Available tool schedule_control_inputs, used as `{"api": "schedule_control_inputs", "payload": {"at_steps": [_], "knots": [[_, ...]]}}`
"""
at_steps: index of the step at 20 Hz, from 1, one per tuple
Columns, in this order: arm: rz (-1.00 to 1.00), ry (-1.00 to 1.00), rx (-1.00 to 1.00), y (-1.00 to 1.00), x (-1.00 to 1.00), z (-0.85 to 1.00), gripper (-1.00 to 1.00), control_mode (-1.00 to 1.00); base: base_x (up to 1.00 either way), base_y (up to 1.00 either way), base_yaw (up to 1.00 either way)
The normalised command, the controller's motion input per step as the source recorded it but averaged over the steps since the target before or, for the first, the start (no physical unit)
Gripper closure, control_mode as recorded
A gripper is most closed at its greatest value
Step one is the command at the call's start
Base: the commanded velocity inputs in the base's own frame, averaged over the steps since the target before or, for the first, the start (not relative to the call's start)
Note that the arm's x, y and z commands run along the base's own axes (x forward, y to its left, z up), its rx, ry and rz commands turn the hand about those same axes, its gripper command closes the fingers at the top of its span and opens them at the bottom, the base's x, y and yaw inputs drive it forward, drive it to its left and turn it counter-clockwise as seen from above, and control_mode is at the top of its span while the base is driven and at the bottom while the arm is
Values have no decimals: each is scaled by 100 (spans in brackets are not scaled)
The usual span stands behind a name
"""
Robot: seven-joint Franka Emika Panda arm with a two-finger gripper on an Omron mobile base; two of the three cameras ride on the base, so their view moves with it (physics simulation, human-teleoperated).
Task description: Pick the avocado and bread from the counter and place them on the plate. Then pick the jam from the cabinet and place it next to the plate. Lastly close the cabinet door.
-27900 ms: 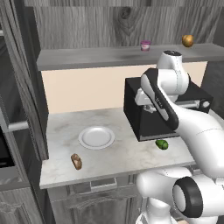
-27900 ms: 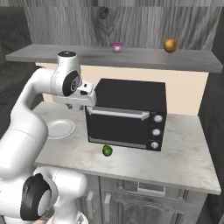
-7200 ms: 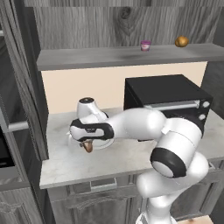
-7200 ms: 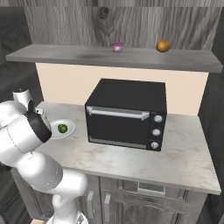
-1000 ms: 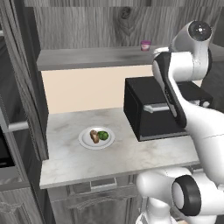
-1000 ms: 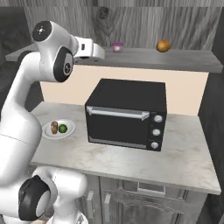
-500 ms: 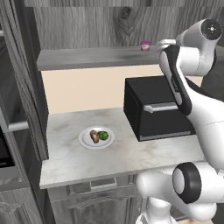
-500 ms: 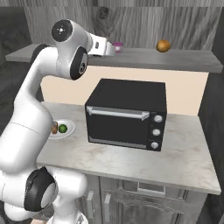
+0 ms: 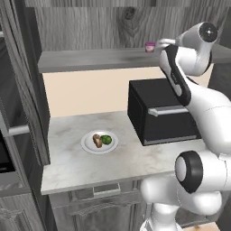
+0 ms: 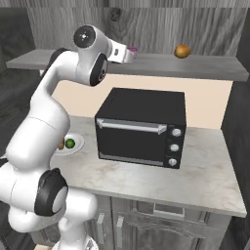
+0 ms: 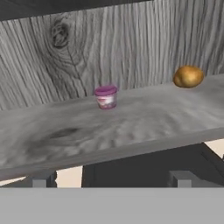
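Note:
The jam [image 11: 106, 96], a small paler jar with a magenta lid, stands on the grey shelf board of the cabinet [image 11: 109, 127], straight ahead in the hand view. My gripper [image 11: 111, 179] is open, its fingertips [image 11: 41, 178] wide apart with nothing between them, level with the shelf's front edge and short of the jar. From the left base view the hand reaches the shelf just right of the jam [image 9: 150, 47]. Down on the counter [image 9: 72, 162] the white plate [image 9: 85, 145] holds the bread [image 9: 96, 140] and the green avocado [image 9: 106, 139] side by side.
An orange-brown round fruit [image 11: 188, 76] sits on the same shelf, right of the jar. A black microwave [image 10: 141, 127] stands on the counter under the shelf, right of the plate [image 10: 77, 145]. A tall dark wood-grain panel [image 9: 18, 81] rises at the shelf's left end.
The hand has swung along the shelf toward the jam and now sits close to it. Its jaws stayed open. Plate, bread and avocado have not moved.

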Motion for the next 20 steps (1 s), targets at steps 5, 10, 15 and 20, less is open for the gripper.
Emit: {"api": "schedule_control_inputs", "payload": {"at_steps": [5,10,15,20], "knots": [[-1,8,2,0,61,0,-100,-100,0,0,0],[0,6,0,-1,56,0,-100,-100,0,0,0],[0,0,0,0,40,-5,-100,-100,0,0,0],[0,0,0,-1,35,-7,-100,-100,0,0,0]]}}
